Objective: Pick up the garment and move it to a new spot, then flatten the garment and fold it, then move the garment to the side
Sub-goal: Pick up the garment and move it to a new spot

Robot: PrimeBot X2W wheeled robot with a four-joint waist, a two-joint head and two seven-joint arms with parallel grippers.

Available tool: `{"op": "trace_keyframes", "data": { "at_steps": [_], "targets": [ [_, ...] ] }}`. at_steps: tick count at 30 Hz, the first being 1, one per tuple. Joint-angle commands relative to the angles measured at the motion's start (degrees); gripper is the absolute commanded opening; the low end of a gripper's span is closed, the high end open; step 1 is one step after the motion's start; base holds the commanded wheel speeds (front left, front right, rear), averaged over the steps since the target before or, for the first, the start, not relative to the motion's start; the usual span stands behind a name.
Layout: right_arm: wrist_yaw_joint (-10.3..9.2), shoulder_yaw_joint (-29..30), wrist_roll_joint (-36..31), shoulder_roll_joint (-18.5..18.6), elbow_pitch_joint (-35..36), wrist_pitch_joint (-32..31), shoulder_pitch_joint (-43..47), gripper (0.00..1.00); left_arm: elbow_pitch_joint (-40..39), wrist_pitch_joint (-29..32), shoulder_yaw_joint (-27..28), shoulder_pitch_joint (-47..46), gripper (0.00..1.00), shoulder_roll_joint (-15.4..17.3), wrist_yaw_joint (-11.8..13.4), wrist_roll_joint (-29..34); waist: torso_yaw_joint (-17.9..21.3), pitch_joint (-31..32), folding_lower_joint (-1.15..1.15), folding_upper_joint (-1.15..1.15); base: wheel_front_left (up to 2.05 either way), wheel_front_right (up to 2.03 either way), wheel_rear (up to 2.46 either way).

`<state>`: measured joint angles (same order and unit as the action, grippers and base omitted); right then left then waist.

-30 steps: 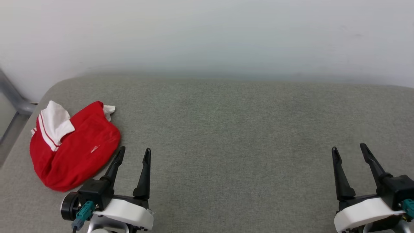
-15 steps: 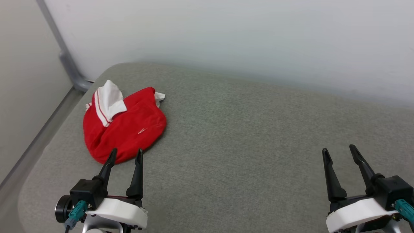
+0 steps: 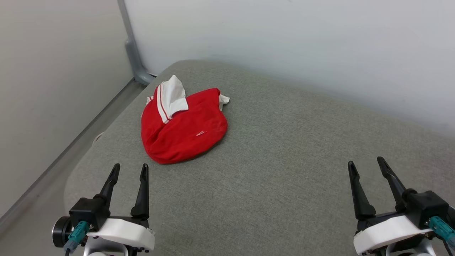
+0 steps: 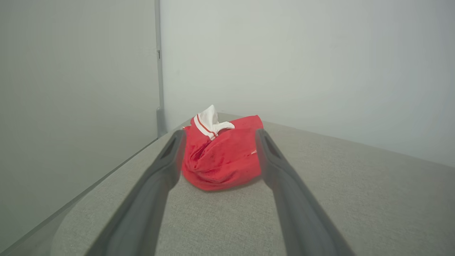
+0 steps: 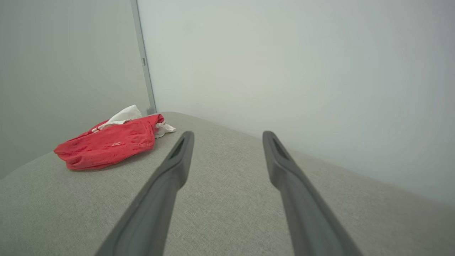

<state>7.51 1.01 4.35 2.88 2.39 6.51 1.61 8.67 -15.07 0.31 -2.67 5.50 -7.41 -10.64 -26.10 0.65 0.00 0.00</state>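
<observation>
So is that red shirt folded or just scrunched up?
Scrunched up: the red jersey T-shirt lies in a rounded heap on the grey cushion, white striped sleeve end on top.

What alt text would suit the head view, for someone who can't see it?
A crumpled red fabric garment with a white, red-striped sleeve end lies near the far left corner of a grey cloth-covered surface. The dark-fingered left gripper and right gripper stand open and empty at the bottom.
</observation>
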Motion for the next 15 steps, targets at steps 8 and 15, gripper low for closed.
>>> {"op": "trace_keyframes", "data": {
  "at_steps": [8,15],
  "targets": [
    [-0.04,0.12,-0.42,-0.01,-0.19,-0.09,-1.47,1.00,0.18,-0.15,0.24,-1.49,1.00,0.66,-0.13,0.49,-2.29,-1.04,0.00,0.00,0.00,0.00,0.00],
    [-0.04,-0.20,-2.11,0.00,1.33,-1.46,-3.08,1.00,2.26,-0.15,0.31,-6.12,1.00,1.68,-0.13,-0.56,-0.50,-4.23,0.00,0.00,0.00,0.00,0.00]
  ]
}}
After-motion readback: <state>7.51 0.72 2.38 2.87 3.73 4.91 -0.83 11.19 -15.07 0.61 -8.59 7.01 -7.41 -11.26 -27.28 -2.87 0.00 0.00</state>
